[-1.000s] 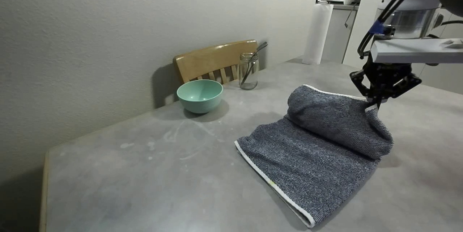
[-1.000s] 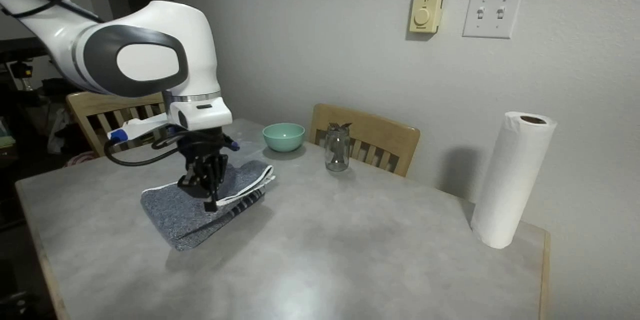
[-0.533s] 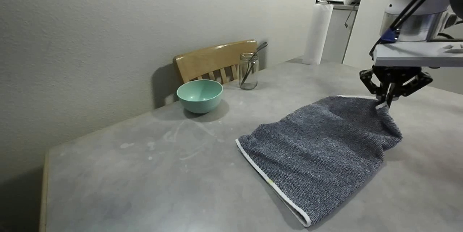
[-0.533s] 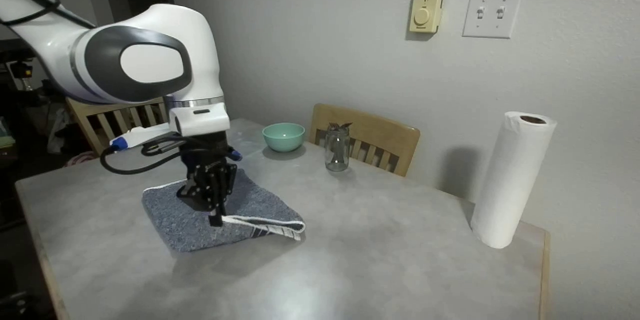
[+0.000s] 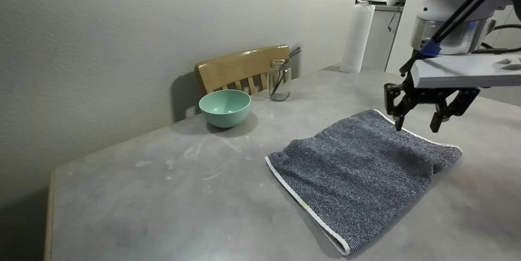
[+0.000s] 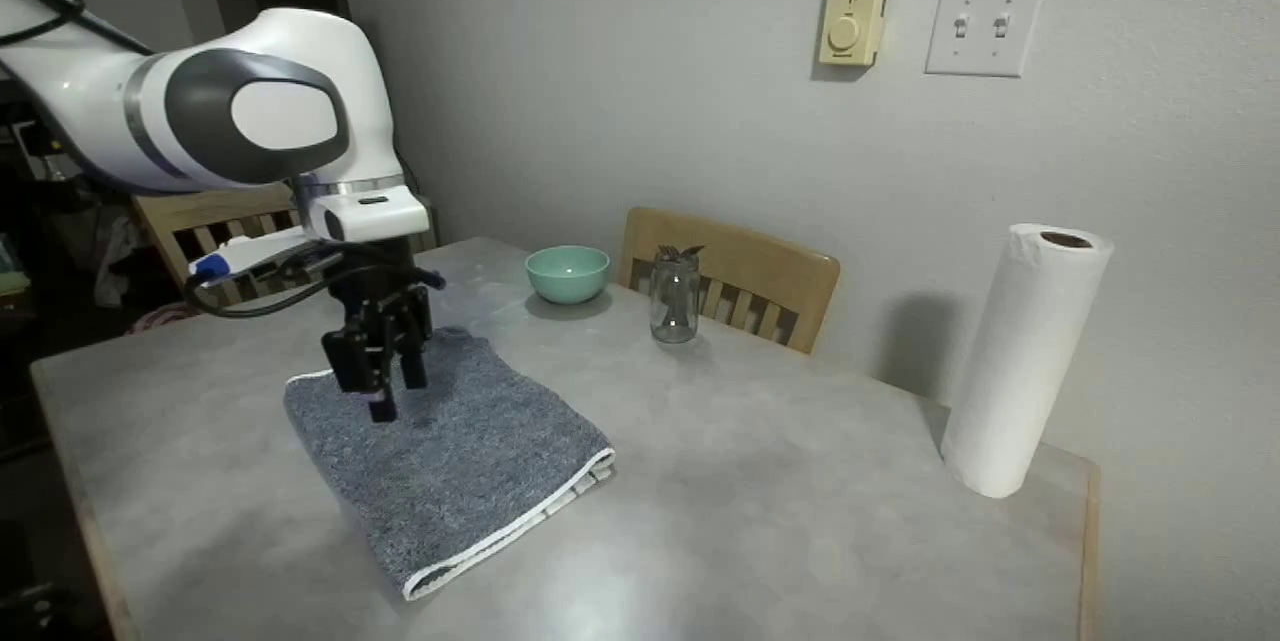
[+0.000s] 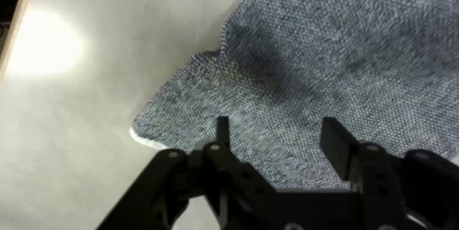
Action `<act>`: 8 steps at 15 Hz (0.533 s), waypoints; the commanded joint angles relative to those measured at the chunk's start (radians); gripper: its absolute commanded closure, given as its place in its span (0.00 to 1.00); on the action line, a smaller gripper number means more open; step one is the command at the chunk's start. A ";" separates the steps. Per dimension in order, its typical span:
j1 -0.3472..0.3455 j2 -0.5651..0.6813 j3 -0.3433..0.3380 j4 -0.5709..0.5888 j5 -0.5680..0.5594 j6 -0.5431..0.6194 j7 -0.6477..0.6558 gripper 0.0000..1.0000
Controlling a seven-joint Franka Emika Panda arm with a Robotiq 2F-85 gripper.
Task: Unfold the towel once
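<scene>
Towel opened out, jaws apart above it

The unfolding looks done, or very nearly so. The towel (image 5: 354,171) lies spread on the table (image 5: 134,212), in the lower right of the frame in an exterior view; in an exterior view the towel (image 6: 480,471) is at lower left, and it fills the right and middle of the wrist view. No flap shows turned back on top. Its hem (image 6: 508,529) shows more than one layer, so at least one fold remains; as the task asks for a single unfolding, I take that fold as meant to stay.

The gripper (image 5: 417,129) is at the right of the frame in an exterior view, its jaws wide apart with no cloth between them. It seems to be just above the towel, but the gap is hard to judge. What is left is probably only to lift the gripper clear.

Just left of the middle in both exterior views stands the bowl (image 5: 226,119); the part of its inside that shows is plain teal, with no contents seen. The jar (image 6: 675,331), to its right, holds utensils (image 6: 680,252) whose ends rise above the rim; at least one looks like a fork.
</scene>
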 commanded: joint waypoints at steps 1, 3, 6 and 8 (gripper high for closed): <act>0.045 0.054 0.097 0.056 0.113 -0.017 -0.146 0.02; 0.066 0.053 0.127 0.077 0.149 -0.073 -0.220 0.00; 0.095 0.015 0.121 0.098 0.109 -0.202 -0.199 0.00; 0.101 -0.015 0.126 0.117 0.090 -0.283 -0.195 0.00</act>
